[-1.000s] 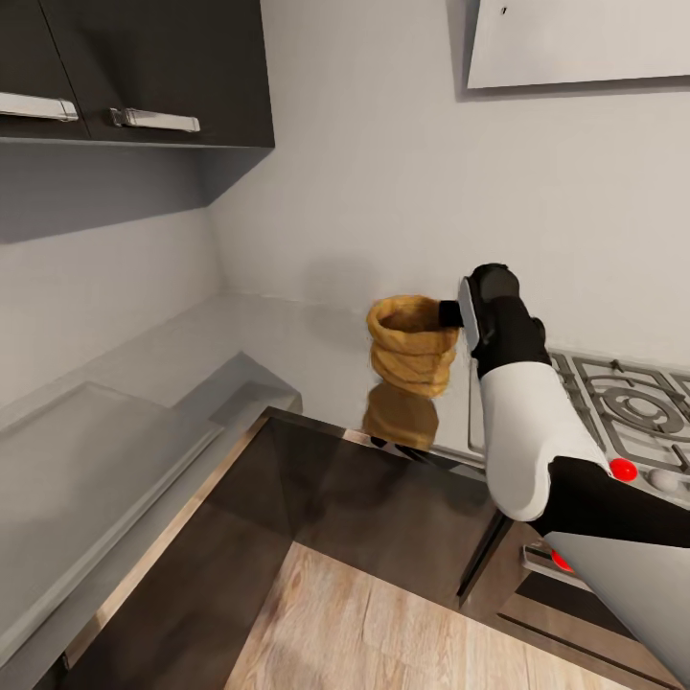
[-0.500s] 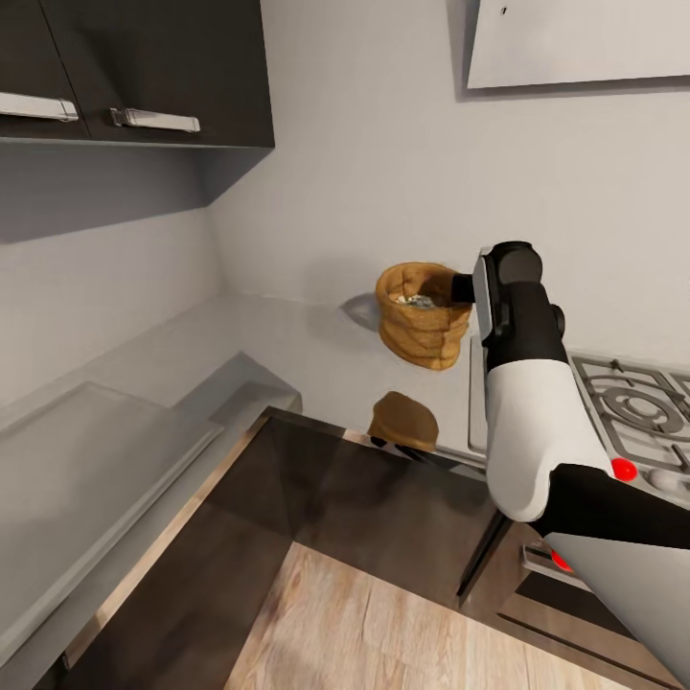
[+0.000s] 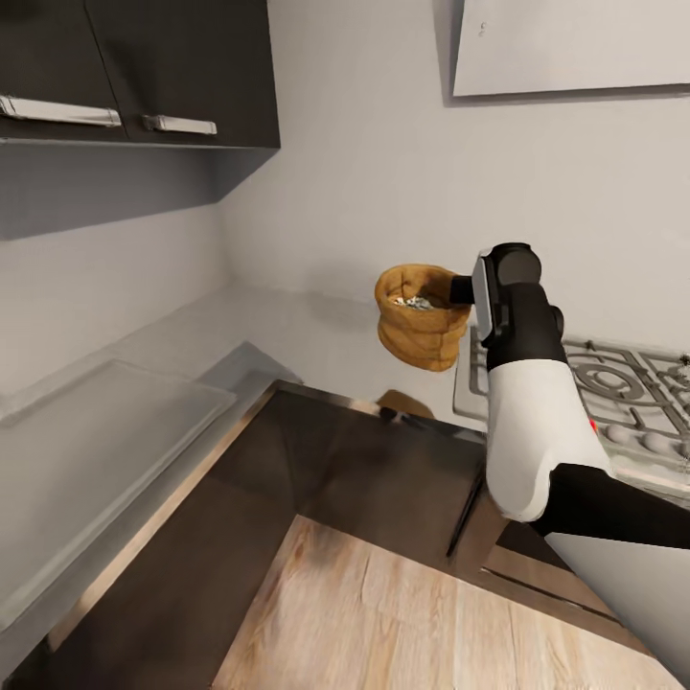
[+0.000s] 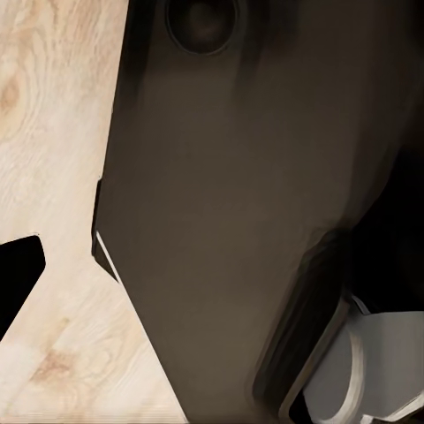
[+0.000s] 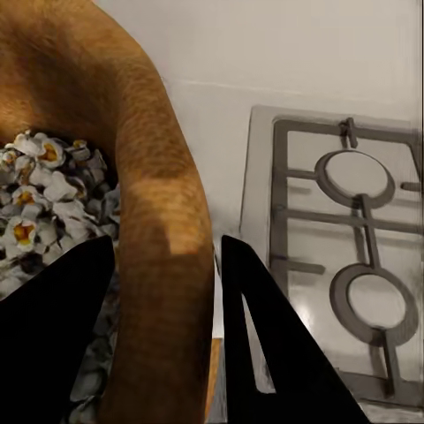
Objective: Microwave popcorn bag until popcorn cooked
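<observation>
The tan-brown popcorn bag point(image 3: 420, 331) hangs in the air over the grey countertop point(image 3: 192, 335), just left of the hob. My right gripper point(image 3: 461, 288) is shut on the bag's rolled rim from the right side. In the right wrist view the rim point(image 5: 163, 177) runs between the two black fingers point(image 5: 62, 327), and pale popcorn point(image 5: 44, 194) fills the sack. One dark shape at the edge of the left wrist view may be a left finger point(image 4: 18, 274); its state is unclear. The microwave is out of view.
A gas hob point(image 3: 613, 383) with grey grates sits right of the bag. Dark upper cabinets point(image 3: 144, 67) hang at the left and a pale hood point(image 3: 575, 43) above the hob. Dark base cabinets point(image 3: 364, 470) border the wood floor point(image 3: 383, 613).
The bag rose off the countertop and went a little right, its reflection shrinking below it. Since then the head camera has shifted, and the bag stays lifted in the right gripper.
</observation>
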Tool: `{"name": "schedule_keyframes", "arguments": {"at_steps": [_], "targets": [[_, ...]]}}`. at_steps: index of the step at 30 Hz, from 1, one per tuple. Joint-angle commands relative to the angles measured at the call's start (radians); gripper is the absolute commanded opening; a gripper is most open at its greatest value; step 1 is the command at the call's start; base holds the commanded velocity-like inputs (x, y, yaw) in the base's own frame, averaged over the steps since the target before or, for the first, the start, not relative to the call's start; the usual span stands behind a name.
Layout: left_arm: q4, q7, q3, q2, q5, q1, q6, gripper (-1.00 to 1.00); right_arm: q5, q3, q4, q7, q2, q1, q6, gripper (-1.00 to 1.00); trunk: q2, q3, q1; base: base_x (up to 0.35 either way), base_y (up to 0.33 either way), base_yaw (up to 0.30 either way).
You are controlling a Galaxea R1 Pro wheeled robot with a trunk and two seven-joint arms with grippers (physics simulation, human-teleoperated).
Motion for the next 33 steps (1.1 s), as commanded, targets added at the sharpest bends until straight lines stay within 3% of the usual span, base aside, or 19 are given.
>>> {"name": "schedule_keyframes", "arguments": {"at_steps": [1,6,10,23,31,33], "targets": [[-0.001,0.001,0.001,0.000,0.003,0.000,-0.002,1.00,0.000,-0.002,0.000,-0.003,0.001,-0.001,0.003,-1.00,-0.001,-0.001,-0.001,-0.347,0.000,0.000],[-0.001,0.001,0.001,0.000,0.003,0.000,-0.002,1.00,-0.001,-0.004,0.005,-0.004,0.001,0.001,0.003,-1.00,-0.001,-0.001,-0.001,-0.347,0.000,0.000],[-0.001,0.001,0.001,0.000,0.003,0.000,-0.002,1.00,0.002,-0.004,0.003,-0.005,0.001,0.054,0.003,-1.00,-0.001,-0.001,-0.001,-0.347,0.000,0.000],[-0.002,0.000,0.001,0.000,0.003,0.000,-0.002,1.00,0.002,-0.004,0.003,-0.005,0.001,0.103,0.003,-1.00,-0.001,-0.001,-0.001,-0.347,0.000,0.000],[-0.002,0.000,0.001,0.000,0.003,0.000,-0.002,1.00,0.002,-0.006,-0.001,-0.004,0.001,0.176,0.003,-1.00,-0.001,-0.001,-0.001,-0.347,0.000,0.000],[-0.002,0.000,0.001,0.000,0.003,0.000,-0.002,1.00,0.001,-0.005,-0.001,-0.003,0.001,0.237,0.003,-1.00,-0.001,-0.001,-0.001,-0.346,0.000,0.000]]}}
